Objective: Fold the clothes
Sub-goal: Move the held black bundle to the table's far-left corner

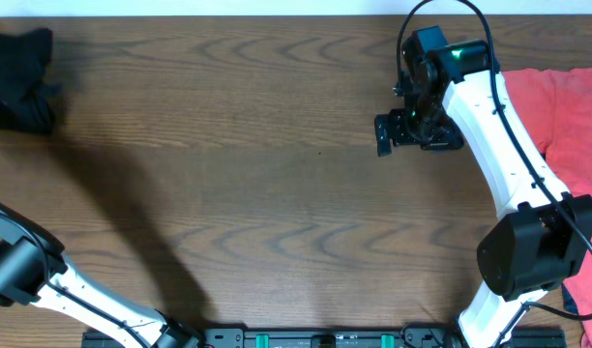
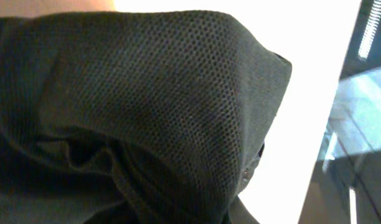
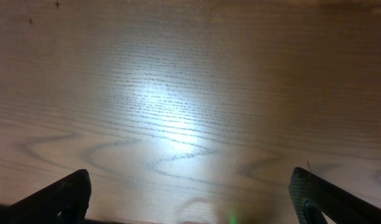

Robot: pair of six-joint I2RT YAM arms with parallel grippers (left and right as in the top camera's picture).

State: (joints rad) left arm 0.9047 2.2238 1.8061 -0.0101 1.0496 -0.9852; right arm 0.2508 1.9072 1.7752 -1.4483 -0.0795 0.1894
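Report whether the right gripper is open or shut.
Open. The right gripper shows its fingers wide apart in the wrist view, with only the wooden table between them.

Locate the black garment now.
The black garment lies bunched in the overhead view's top-left corner, opposite the red shirt at the right edge; its mesh fills the left wrist view.

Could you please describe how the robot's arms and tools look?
Both arms have white rounded links and black joints. The right arm carries thin black cables and a green light near the wrist; its tool is black, with dark wedge-shaped fingers. On the left arm, the tool is unseen.
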